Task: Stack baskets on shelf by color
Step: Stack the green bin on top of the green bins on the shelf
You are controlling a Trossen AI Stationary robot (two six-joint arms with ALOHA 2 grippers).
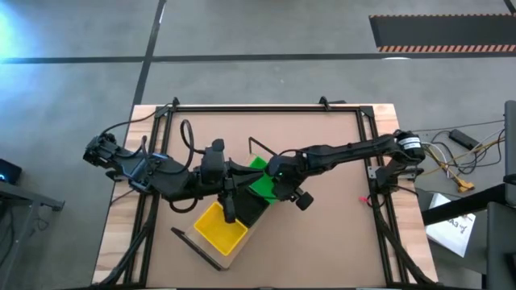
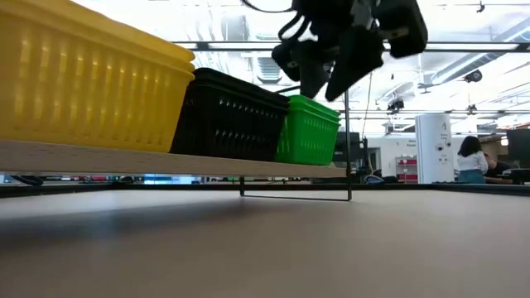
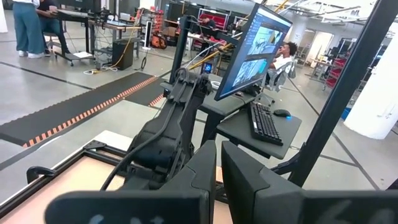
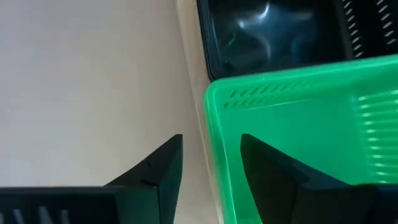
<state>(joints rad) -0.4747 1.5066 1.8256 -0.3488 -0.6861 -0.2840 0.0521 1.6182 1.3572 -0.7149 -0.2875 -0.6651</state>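
Note:
A yellow basket (image 1: 218, 227), a black basket (image 1: 251, 208) and a green basket (image 1: 260, 179) stand in a row on the pale shelf board (image 2: 124, 157), which lies slantwise on the table. My right gripper (image 4: 211, 158) is open above the green basket (image 4: 298, 118). One finger is over the inside, the other outside its end wall (image 4: 214, 124); in the low view the right gripper's fingertips (image 2: 325, 85) hang just above the green basket's rim (image 2: 313, 101). My left gripper (image 3: 219, 180) is shut, held level over the shelf near the black basket, holding nothing.
The black basket (image 4: 280, 31) sits right against the green one. The shelf's thin black end frame (image 2: 294, 196) stands on the tan tabletop (image 1: 322, 234). Black rails border the table. People and desks show in the room beyond.

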